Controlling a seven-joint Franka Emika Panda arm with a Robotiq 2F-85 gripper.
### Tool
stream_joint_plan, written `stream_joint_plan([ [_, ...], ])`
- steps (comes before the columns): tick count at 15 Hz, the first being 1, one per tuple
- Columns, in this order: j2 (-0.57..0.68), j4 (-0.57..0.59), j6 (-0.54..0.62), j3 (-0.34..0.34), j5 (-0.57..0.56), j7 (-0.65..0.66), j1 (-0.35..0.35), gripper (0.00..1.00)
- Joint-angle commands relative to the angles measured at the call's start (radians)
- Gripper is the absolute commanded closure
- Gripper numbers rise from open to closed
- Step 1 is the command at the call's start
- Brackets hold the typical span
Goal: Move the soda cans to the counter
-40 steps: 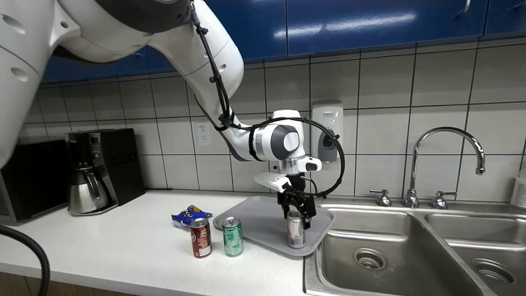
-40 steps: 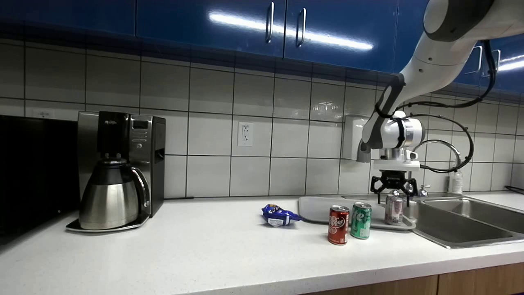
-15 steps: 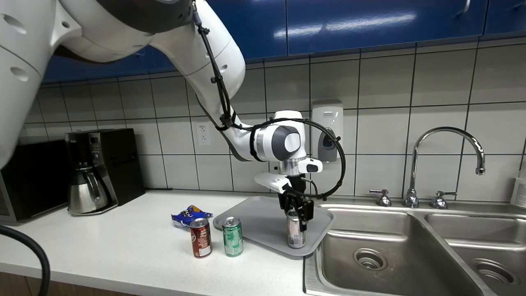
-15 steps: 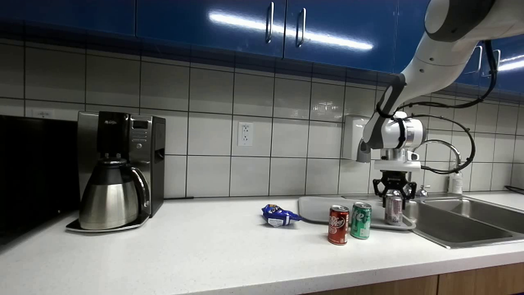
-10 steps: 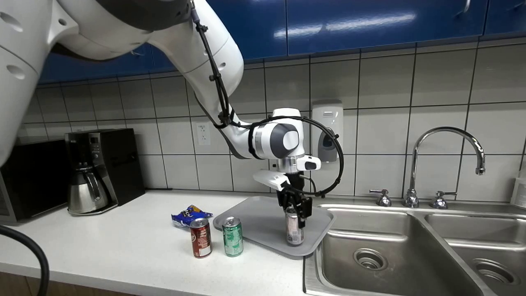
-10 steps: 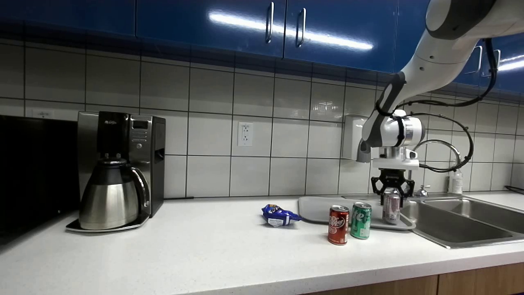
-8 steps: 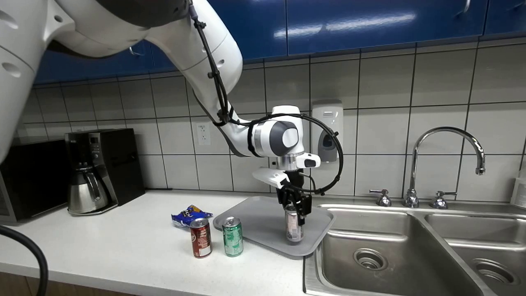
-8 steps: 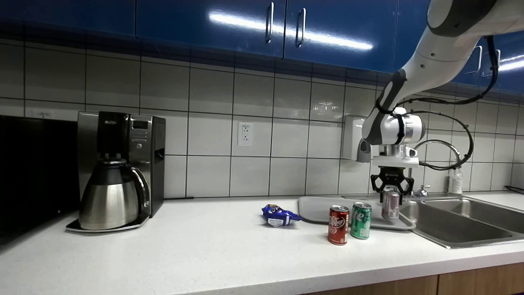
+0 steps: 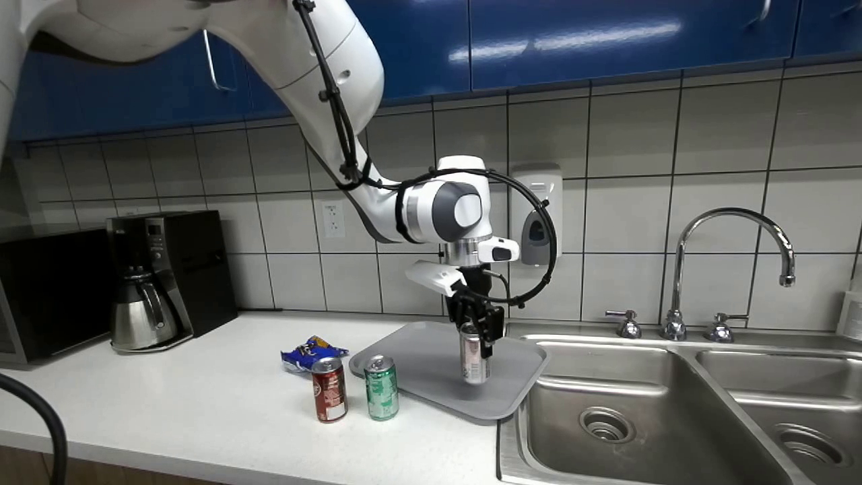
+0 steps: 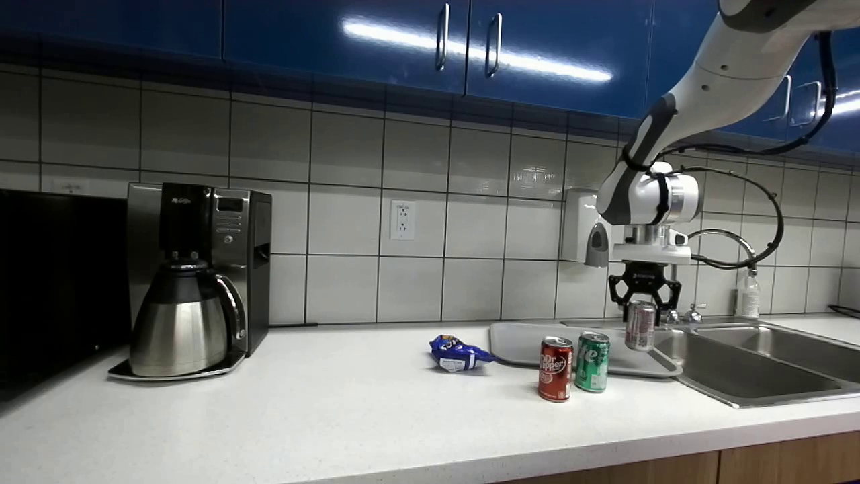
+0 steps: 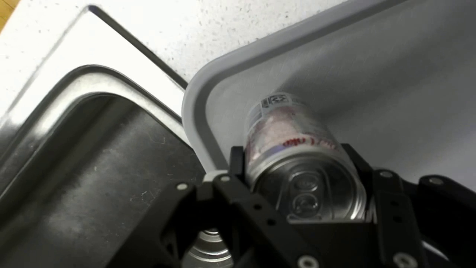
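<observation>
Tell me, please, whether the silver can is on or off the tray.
Off: the end effector holds the silver can, which has risen in both exterior views.

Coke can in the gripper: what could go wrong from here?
1. Slip: the gripper holds the Coke can near its top, above the grey tray, so it could drop there or into the adjacent steel sink.
2. Collision: the Sprite can and Dr Pepper can stand close together on the white counter; a low approach might knock one over.
</observation>
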Motion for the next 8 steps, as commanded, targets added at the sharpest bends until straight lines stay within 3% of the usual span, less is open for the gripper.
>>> stream_joint_plan([
  [1,-0.091,-0.089,0.018,0.009,-0.014,0.001,0.011,0.62],
  [8,-0.174,-0.211,0.031,0.021,-0.041,0.025,0.053,0.62],
])
